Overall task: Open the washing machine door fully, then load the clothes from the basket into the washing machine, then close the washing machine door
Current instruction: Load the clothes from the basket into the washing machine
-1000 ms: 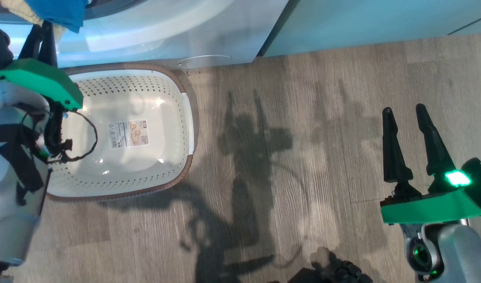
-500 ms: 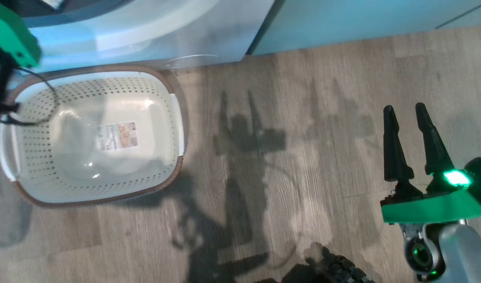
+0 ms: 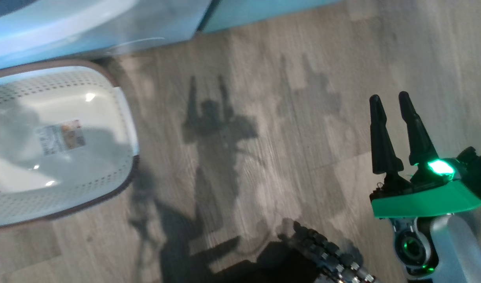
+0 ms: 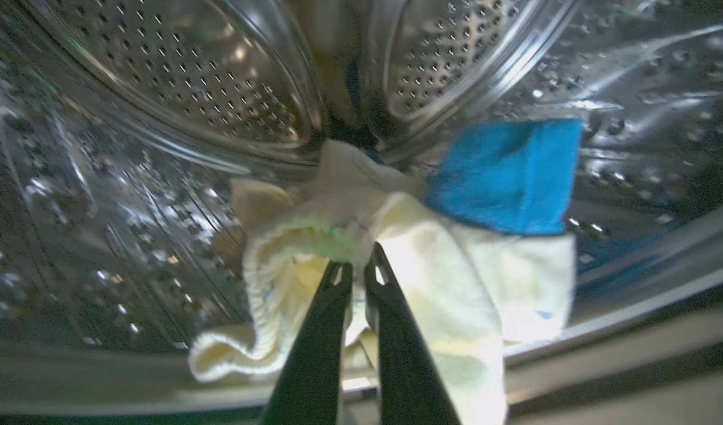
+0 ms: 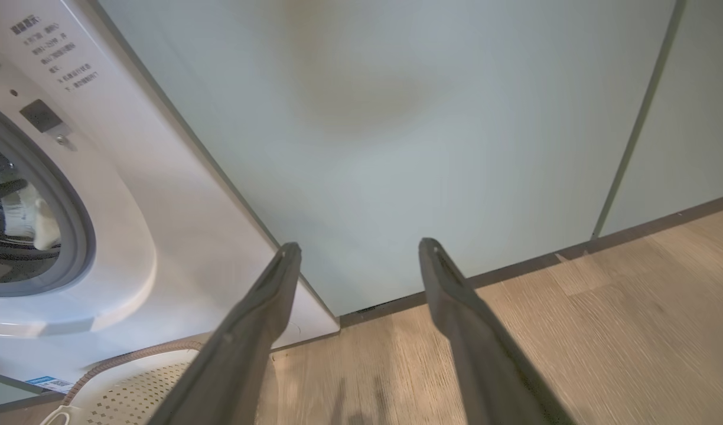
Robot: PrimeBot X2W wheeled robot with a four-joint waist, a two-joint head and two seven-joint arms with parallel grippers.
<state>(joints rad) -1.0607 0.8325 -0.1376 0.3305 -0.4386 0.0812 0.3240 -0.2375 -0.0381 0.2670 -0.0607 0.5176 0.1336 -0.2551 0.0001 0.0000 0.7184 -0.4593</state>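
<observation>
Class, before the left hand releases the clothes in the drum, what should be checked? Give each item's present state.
1. Left hand inside the drum: ok.
2. Left hand shut on the clothes: ok.
3. Clothes wholly past the drum's lip: not ok, some cloth drapes over it.
4. Basket emptied: ok, as far as it shows.
5. Right hand open, over the floor: ok.
6. Door fully open: cannot tell.
</observation>
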